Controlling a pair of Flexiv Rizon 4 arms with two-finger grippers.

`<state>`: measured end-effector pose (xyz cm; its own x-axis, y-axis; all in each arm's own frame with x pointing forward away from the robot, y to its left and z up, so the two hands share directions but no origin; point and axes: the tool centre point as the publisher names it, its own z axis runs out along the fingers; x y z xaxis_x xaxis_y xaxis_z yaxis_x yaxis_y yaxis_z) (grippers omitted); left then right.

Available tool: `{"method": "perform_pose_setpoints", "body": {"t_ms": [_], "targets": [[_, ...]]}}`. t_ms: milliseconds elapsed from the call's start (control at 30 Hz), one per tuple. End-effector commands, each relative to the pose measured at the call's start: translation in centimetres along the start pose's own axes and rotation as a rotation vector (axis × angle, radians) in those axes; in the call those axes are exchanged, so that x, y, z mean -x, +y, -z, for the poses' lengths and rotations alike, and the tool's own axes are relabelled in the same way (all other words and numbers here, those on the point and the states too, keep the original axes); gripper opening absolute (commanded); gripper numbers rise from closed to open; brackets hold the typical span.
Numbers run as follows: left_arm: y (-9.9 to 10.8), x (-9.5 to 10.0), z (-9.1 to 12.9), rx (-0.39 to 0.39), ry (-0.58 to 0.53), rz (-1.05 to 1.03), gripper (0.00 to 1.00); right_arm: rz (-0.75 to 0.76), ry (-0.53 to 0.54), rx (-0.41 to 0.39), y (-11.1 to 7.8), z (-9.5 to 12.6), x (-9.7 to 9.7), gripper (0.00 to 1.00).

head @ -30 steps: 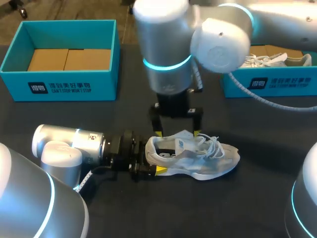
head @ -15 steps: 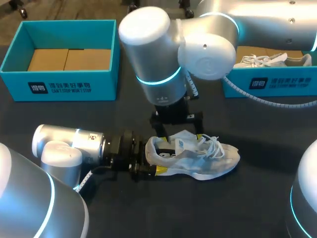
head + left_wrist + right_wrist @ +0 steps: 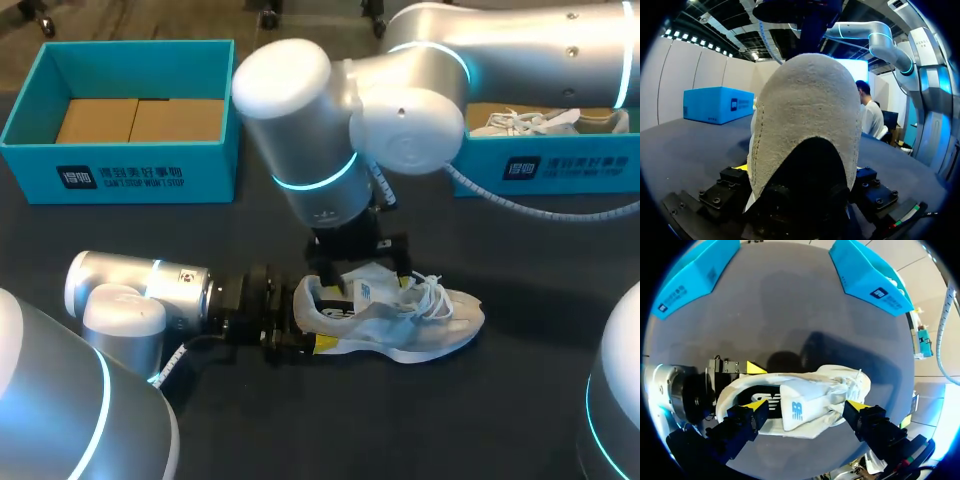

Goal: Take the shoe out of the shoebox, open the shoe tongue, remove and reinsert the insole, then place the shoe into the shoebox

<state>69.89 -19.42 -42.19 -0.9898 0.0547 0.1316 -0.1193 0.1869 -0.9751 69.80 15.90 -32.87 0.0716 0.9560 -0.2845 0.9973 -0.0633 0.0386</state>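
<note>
Teal shoebox stands back-left; right arm overhangs the shoe.

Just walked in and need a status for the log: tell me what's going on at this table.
The left pincer is clamped on the heel of a white shoe that sits on the dark table, out of its box. The right pincer hangs open just above the shoe's opening, with a finger to each side of the tongue. Behind them, one teal shoebox stands empty, and the other shoebox holds a second shoe.
</note>
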Motion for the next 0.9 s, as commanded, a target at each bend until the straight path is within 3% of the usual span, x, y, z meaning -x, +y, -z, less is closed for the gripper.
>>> {"method": "perform_pose_setpoints", "body": {"t_ms": [33, 467, 767, 900], "targets": [[0.1, -0.1, 0.0, 0.0, -0.003, 0.0, 0.0, -0.116, -0.035, 0.007, -0.6, -0.6, -1.1, 1.0], [0.1, -0.1, 0.0, 0.0, -0.003, 0.0, 0.0, -0.147, -0.064, 0.008, -0.7, -1.7, -0.3, 1.0], [0.1, -0.1, 0.0, 0.0, -0.003, 0.0, 0.0, -0.209, -0.052, 0.009, -0.6, -2.3, 1.9, 1.0], [0.1, -0.1, 0.0, 0.0, -0.003, 0.0, 0.0, -0.258, -0.035, -0.027, -0.3, -1.8, 3.0, 1.0]]}}
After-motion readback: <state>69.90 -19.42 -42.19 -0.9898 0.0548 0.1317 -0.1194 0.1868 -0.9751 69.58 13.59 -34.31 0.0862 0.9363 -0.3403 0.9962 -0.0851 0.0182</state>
